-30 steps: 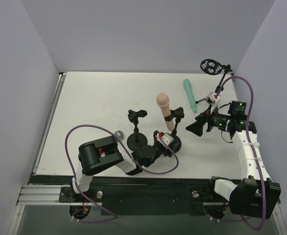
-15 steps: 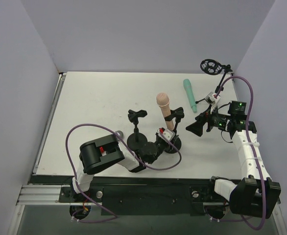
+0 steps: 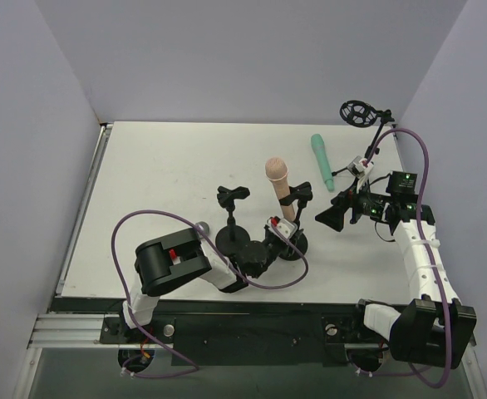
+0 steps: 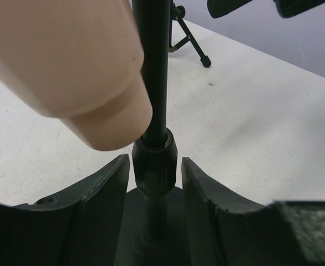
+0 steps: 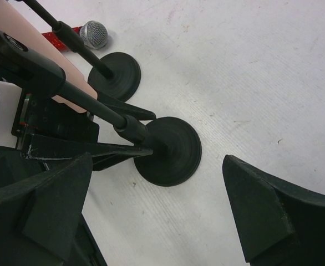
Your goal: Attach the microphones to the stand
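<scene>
white table (image 3: 160,166): three microphones (image 3: 277,179), three stands (image 3: 233,237); left claw (image 4: 154,166) spread astride one pole (image 4: 151,66), right claw (image 5: 157,208) spread.

A white worktop (image 3: 169,183) fills the middle of the space, matte and faintly scuffed with small dark specks (the wrist views show these best). Three plain walls of pale lavender-grey close it in: a back wall (image 3: 243,58), a left wall (image 3: 27,166) and a right wall (image 3: 476,125). A metal strip (image 3: 84,208) runs along the worktop's left edge, and an aluminium rail (image 3: 69,332) crosses its near edge. The light is soft and even, and the shadows are weak.
</scene>
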Controlling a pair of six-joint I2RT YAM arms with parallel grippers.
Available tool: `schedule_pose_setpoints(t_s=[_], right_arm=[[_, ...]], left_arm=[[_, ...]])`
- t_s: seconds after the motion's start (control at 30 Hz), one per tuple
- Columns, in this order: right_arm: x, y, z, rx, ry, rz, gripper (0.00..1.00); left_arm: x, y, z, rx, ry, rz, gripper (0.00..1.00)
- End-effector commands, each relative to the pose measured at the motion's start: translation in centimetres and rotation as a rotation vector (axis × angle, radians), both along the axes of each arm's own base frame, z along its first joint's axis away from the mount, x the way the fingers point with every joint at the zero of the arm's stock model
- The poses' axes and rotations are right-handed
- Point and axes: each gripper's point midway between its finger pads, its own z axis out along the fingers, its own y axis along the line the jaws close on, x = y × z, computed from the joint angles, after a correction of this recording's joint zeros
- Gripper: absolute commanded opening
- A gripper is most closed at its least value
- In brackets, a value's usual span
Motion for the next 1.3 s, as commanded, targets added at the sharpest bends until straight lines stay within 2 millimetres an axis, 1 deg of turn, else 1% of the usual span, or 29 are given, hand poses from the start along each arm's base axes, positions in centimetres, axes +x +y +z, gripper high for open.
schedule_pose_setpoints(t_s=[0.0, 0.07, 0.2, 0.27, 0.3, 0.33, 0.37, 0.4, 0.53, 0.57, 0.6, 0.63, 0.67, 0.7, 0.73, 0.77, 0.8, 0.83, 0.93, 1.07, 1.1, 1.13, 1.17, 1.2, 1.23, 1.27], right_arm=[[-0.3, 0.4, 0.4, 0.026, -0.008, 0.032, 0.97], [-0.3, 0.4, 0.4, 0.026, -0.008, 0.032, 0.97], [-0.2, 0.3, 0.3, 0.025, -0.004, 0.031, 0.97], [-0.2, 0.3, 0.2, 0.026, -0.003, 0.031, 0.97], [-0.2, 0.3, 0.2, 0.026, -0.003, 0.029, 0.97], [-0.2, 0.3, 0.2, 0.024, -0.003, 0.028, 0.97], [-0.2, 0.3, 0.2, 0.025, -0.001, 0.028, 0.97], [-0.2, 0.3, 0.2, 0.024, -0.003, 0.028, 0.97], [-0.2, 0.3, 0.3, 0.024, -0.004, 0.029, 0.97], [-0.2, 0.3, 0.2, 0.023, -0.002, 0.029, 0.97], [-0.3, 0.3, 0.2, 0.024, -0.002, 0.031, 0.97], [-0.2, 0.3, 0.2, 0.02, -0.006, 0.03, 0.97], [-0.3, 0.3, 0.2, 0.02, -0.005, 0.031, 0.97], [-0.3, 0.3, 0.2, 0.018, -0.004, 0.032, 0.97], [-0.3, 0.3, 0.2, 0.018, -0.004, 0.033, 0.97], [-0.4, 0.3, 0.2, 0.016, -0.006, 0.035, 0.97], [-0.4, 0.3, 0.2, 0.016, -0.006, 0.035, 0.97], [-0.4, 0.3, 0.3, 0.015, -0.009, 0.037, 0.97], [-0.4, 0.2, 0.3, 0.009, -0.011, 0.037, 0.97], [-0.5, 0.2, 0.4, 0.003, -0.02, 0.04, 0.97], [-0.5, 0.1, 0.4, 0.002, -0.017, 0.036, 0.97], [-0.6, 0.2, 0.4, 0.002, -0.018, 0.039, 0.97], [-0.6, 0.2, 0.3, 0.003, -0.013, 0.04, 0.97], [-0.6, 0.2, 0.4, 0.003, -0.017, 0.042, 0.97], [-0.6, 0.1, 0.4, 0.002, -0.017, 0.041, 0.97], [-0.6, 0.1, 0.5, 0.001, -0.02, 0.041, 0.97]], left_arm=[[0.0, -0.8, 5.9, -0.197, -0.087, -0.008, 0.53], [0.1, -0.9, 6.0, -0.2, -0.087, -0.005, 0.52], [0.1, -1.1, 6.2, -0.203, -0.089, -0.007, 0.47], [0.1, -1.1, 6.1, -0.2, -0.088, -0.008, 0.36], [0.1, -1.1, 6.1, -0.197, -0.089, -0.011, 0.32], [0.0, -1.1, 6.0, -0.196, -0.089, -0.012, 0.2], [0.1, -1.0, 6.0, -0.174, -0.107, -0.009, 0.14], [-0.1, -1.0, 6.1, -0.171, -0.111, -0.016, 0.0], [-0.6, -0.6, 7.1, -0.169, -0.138, -0.038, 0.0], [-0.6, -0.5, 7.8, -0.177, -0.147, -0.045, 0.0], [-0.9, -0.6, 8.0, -0.171, -0.15, -0.069, 0.0], [-0.8, -0.2, 9.1, -0.183, -0.158, -0.072, 0.0], [-0.6, -0.2, 9.2, -0.173, -0.151, -0.094, 0.0], [-0.6, -0.1, 10.1, -0.177, -0.149, -0.111, 0.0], [0.0, 0.2, 10.3, -0.179, -0.14, -0.122, 0.0], [-0.3, 0.2, 11.5, -0.204, -0.129, -0.161, 0.0], [0.5, 0.6, 11.7, -0.214, -0.114, -0.162, 0.0], [0.5, 0.7, 12.7, -0.222, -0.118, -0.18, 0.0], [1.3, 1.4, 14.4, -0.231, -0.134, -0.195, 0.0], [1.3, 1.4, 16.6, -0.223, -0.153, -0.236, 0.0], [1.1, 1.3, 17.6, -0.222, -0.159, -0.255, 0.0], [1.2, 1.3, 18.0, -0.21, -0.164, -0.26, 0.0], [1.3, 1.4, 19.2, -0.205, -0.171, -0.261, 0.0], [1.0, 1.2, 19.8, -0.199, -0.18, -0.291, 0.0], [1.1, 1.1, 21.0, -0.19, -0.179, -0.301, 0.0], [1.4, 1.2, 21.6, -0.181, -0.183, -0.3, 0.0]])
